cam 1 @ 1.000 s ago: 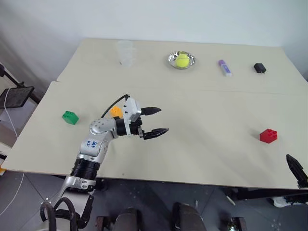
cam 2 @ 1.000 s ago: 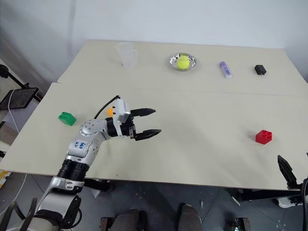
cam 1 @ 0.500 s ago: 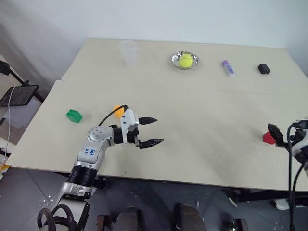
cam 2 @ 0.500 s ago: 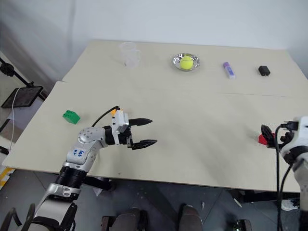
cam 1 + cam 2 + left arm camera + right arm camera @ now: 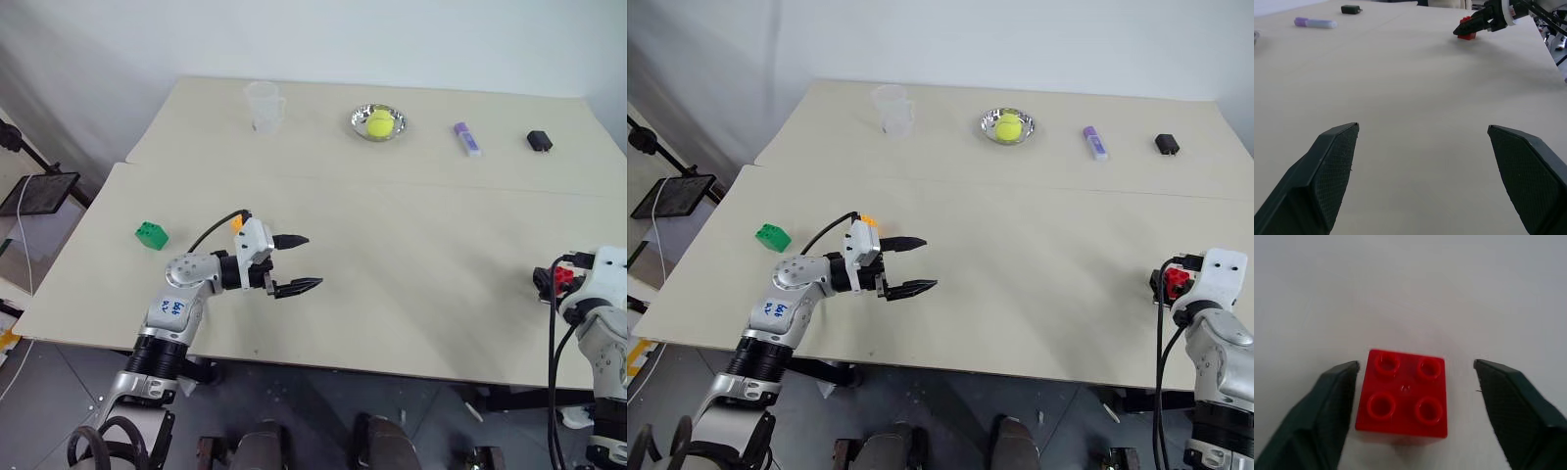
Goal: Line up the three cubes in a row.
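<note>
The red cube sits studs up near the table's right front edge. My right gripper straddles it, open: one finger is close against one side, and a gap shows on the other side. The left wrist view shows that cube from afar, between the right fingertips. My left gripper hovers open and empty over the table's left middle. Just behind its wrist peeks the orange cube, mostly hidden. The green cube lies farther left.
Along the far side stand a clear cup, a metal bowl holding a tennis ball, a purple tube and a small black box. A seam crosses the tabletop.
My right gripper came forward from beyond the table's front edge onto the red cube, and its fingers narrowed around it. The left gripper drifted slightly left and lower, still open.
</note>
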